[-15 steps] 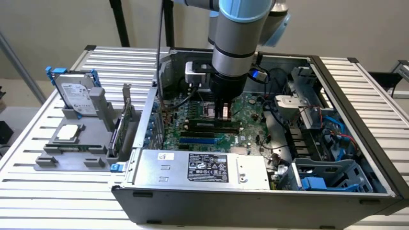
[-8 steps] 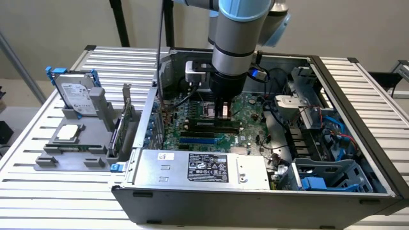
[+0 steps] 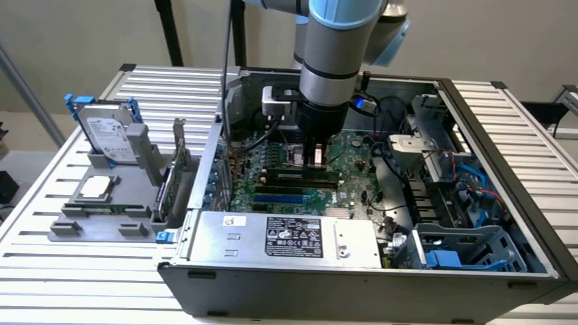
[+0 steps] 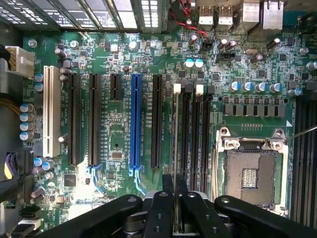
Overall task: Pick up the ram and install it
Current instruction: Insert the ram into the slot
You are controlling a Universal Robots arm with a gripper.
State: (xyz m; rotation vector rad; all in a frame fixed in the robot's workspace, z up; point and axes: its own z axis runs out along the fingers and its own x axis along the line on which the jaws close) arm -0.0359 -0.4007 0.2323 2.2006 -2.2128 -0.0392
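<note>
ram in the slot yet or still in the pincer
Held in the pincer, edge-on over a memory slot; the ram being seated: cannot tell.

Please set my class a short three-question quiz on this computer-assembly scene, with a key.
1. True or false: the gripper holds the ram lined up with the blue slot.
2. What stands in the grey tray? A) hard drive B) keyboard C) fan
3. Fill in: the processor socket is ____.
Key: 1 false, it lines up with the black memory slots; 2 A; 3 empty.
</note>
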